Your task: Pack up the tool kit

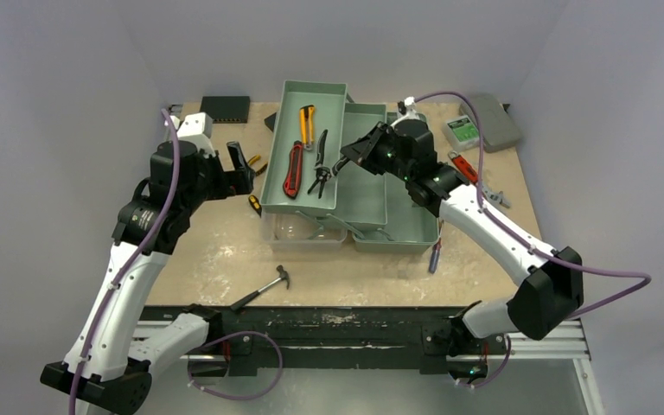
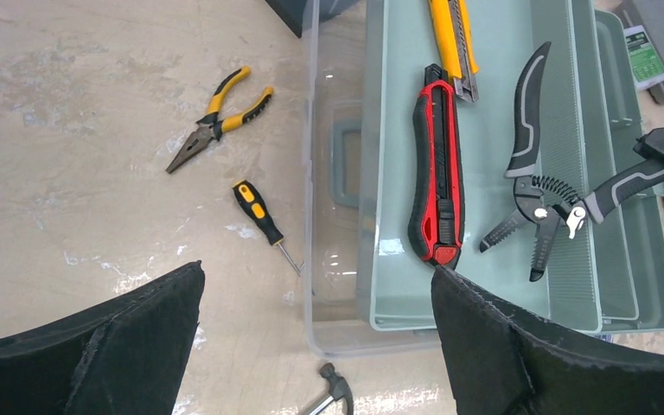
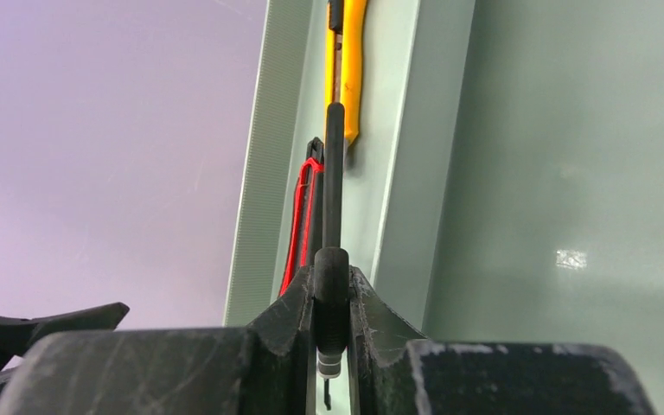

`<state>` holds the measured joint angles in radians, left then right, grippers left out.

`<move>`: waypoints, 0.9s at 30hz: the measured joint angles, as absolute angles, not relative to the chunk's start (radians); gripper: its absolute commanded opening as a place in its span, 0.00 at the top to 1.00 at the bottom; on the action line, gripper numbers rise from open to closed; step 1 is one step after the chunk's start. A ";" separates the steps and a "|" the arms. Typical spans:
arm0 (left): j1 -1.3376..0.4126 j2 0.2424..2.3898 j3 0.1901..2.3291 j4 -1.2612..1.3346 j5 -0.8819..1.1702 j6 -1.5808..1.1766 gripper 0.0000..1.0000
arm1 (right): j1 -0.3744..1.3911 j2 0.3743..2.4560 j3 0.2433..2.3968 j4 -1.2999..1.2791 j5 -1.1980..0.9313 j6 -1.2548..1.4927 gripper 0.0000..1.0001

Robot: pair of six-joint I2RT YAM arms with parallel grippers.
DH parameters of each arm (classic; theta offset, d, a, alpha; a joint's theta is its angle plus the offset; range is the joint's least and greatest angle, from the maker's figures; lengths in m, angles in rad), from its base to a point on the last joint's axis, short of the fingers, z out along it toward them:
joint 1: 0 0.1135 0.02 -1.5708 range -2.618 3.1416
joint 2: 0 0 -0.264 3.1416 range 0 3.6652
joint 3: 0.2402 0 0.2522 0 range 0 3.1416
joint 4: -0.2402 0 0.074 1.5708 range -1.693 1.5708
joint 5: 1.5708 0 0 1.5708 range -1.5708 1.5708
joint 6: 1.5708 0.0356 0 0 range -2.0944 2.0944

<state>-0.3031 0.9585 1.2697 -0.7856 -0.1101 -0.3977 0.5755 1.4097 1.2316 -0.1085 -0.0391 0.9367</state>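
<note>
Our right gripper (image 3: 332, 298) pinches what looks like a wire stripper (image 2: 526, 121) lying in the toolbox tray (image 1: 330, 108), so we should settle it flat before releasing, left gripper (image 2: 317, 294) gaping beside the tray.

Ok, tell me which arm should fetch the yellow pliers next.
Left. The left end effector is open near the yellow pliers; the right end effector is shut on the black cutters in the tray.
</note>
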 measured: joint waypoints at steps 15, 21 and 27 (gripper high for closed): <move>-0.303 0.925 1.189 -0.758 -0.107 -0.383 0.00 | 0.575 1.327 1.315 -0.236 0.009 0.890 1.00; -0.303 0.912 1.119 -0.730 -0.083 -0.383 0.00 | 0.562 1.246 1.336 -0.237 0.010 0.852 1.00; -0.303 0.895 1.114 -0.712 -0.066 -0.381 0.00 | 0.499 1.187 1.352 -0.290 0.023 0.798 1.00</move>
